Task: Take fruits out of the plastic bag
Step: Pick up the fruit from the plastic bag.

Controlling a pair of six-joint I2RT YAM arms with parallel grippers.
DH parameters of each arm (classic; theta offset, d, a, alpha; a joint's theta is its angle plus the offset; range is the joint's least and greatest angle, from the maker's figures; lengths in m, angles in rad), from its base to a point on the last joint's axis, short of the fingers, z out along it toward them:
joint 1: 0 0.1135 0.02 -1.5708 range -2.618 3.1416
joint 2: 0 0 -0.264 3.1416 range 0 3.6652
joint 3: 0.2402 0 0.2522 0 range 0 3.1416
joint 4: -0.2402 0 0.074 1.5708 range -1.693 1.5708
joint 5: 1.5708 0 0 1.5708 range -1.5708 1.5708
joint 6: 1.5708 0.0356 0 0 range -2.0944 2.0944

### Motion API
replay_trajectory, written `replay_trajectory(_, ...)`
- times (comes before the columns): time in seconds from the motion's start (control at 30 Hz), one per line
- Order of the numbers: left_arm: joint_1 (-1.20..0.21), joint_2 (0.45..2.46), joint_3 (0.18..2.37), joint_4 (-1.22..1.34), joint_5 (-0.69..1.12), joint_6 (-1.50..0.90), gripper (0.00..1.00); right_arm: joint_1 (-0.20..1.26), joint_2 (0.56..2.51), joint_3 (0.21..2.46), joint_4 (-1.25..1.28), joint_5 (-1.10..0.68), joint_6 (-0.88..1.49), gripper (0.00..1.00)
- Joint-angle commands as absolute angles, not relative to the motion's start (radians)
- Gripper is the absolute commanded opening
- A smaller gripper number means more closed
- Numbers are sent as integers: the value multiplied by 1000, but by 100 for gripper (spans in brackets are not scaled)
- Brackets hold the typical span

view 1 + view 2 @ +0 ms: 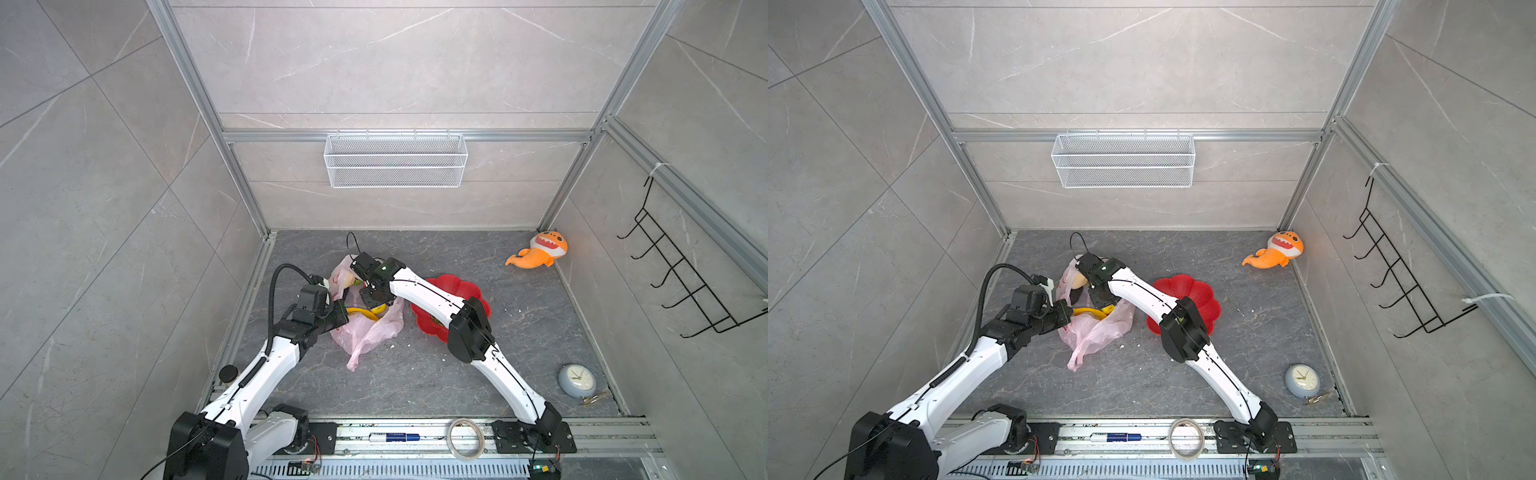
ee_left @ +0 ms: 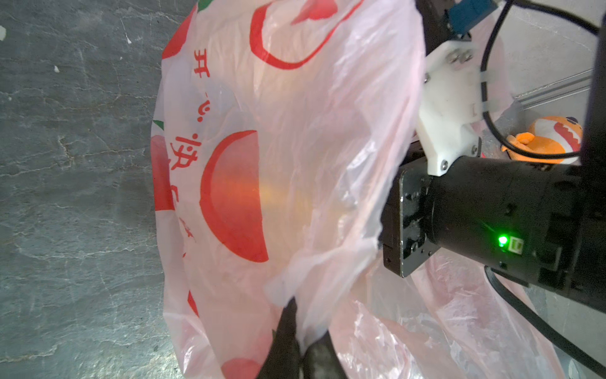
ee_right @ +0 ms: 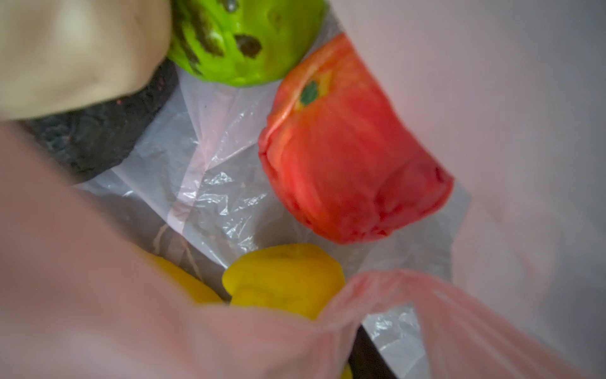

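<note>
Pink plastic bag (image 2: 295,131) pinched by left end effector (image 2: 296,316) | right end effector (image 1: 374,298) inside, opening unclear

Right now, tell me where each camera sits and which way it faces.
Top views: high above the front rail, looking down on the table; left arm and right arm show, reaching the bag.
Left wrist: beside the bag, facing its printed side; the left hand pinches the film, right arm behind.
Right wrist: inside the bag, facing the apple, green fruit and yellow fruit; no hand clearly shows.
Shared: top and left wrist views both show the plush toy.
</note>
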State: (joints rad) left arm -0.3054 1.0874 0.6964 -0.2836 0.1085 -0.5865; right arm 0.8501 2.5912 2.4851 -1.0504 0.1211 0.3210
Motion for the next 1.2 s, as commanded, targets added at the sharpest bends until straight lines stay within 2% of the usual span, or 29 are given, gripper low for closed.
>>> replay_trajectory(0.0, -308, 1095, 741, -265, 126, -557, 0, 849, 2543, 2514, -1038, 82, 306, 30)
replay_trajectory(0.3, -310, 1102, 759, -263, 126, -546, 0, 851, 2455, 2503, -1024, 45, 274, 22)
replay_trajectory(0.9, -316, 1115, 776, -253, 115, -548, 0, 860, 2322, 2434, -992, 7, 253, 19)
replay_trajectory(1.17, -316, 1133, 798, -247, 102, -553, 0, 865, 2138, 2258, -941, -22, 243, 19)
